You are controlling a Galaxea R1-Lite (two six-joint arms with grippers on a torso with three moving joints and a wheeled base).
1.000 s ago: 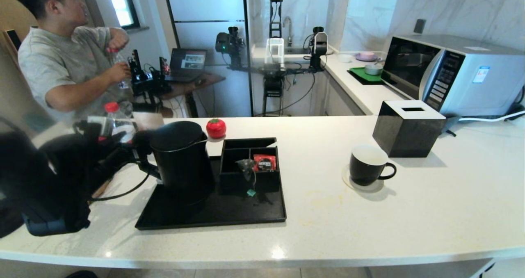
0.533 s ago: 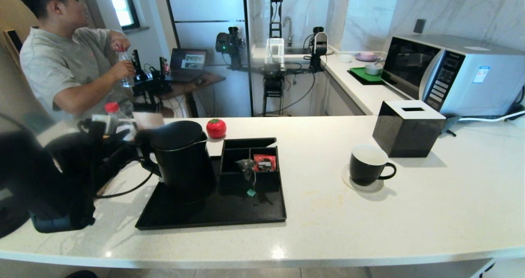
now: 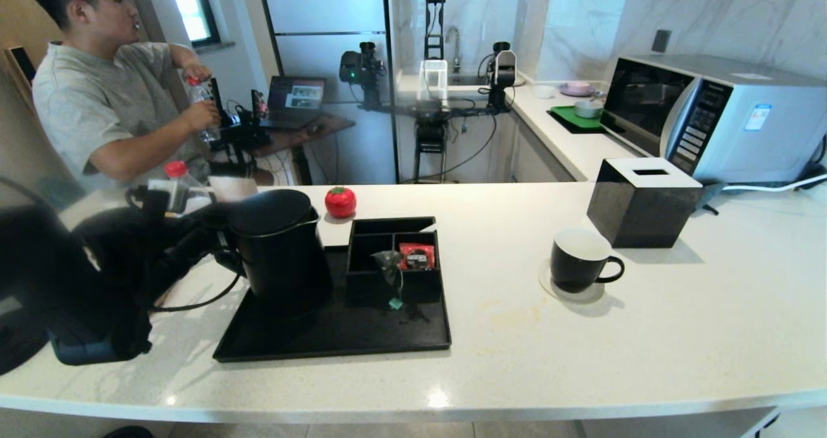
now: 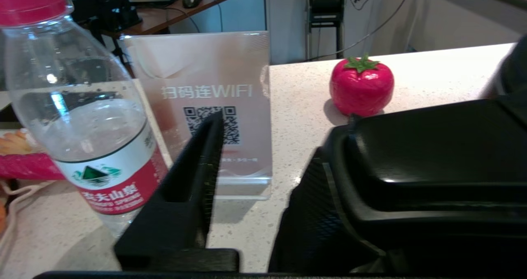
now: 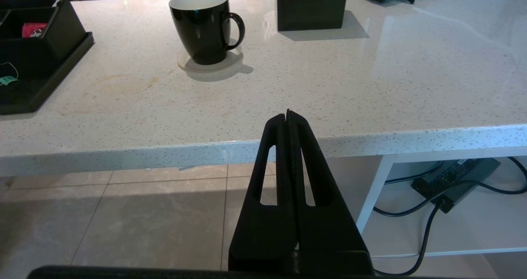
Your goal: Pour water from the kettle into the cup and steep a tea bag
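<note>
The black kettle (image 3: 281, 250) stands at the left of a black tray (image 3: 336, 338), its loop handle toward my left gripper (image 3: 216, 234). In the left wrist view the kettle's lid and handle (image 4: 411, 163) fill one side. My left gripper (image 4: 269, 147) is open at the handle, and bare counter shows between one finger (image 4: 193, 180) and the dark handle side; the other finger is hidden. The cup (image 3: 578, 260) sits on a coaster at centre right. The tea bag (image 3: 389, 260) leans in the tray's organizer, its teal tag (image 3: 395, 303) hanging out. My right gripper (image 5: 287, 113) is shut and empty, low before the counter's front edge.
A red sachet (image 3: 417, 256) lies beside the tea bag. A red-capped water bottle (image 4: 82, 118) and a WiFi sign (image 4: 206, 102) stand behind my left gripper, and a red tomato ornament (image 3: 340, 202) behind the kettle. A black tissue box (image 3: 643, 202) and microwave (image 3: 711, 115) sit at the back right.
My left gripper's jaws have narrowed at the kettle's handle, and the kettle has shifted slightly to the left. The right arm has not moved.
</note>
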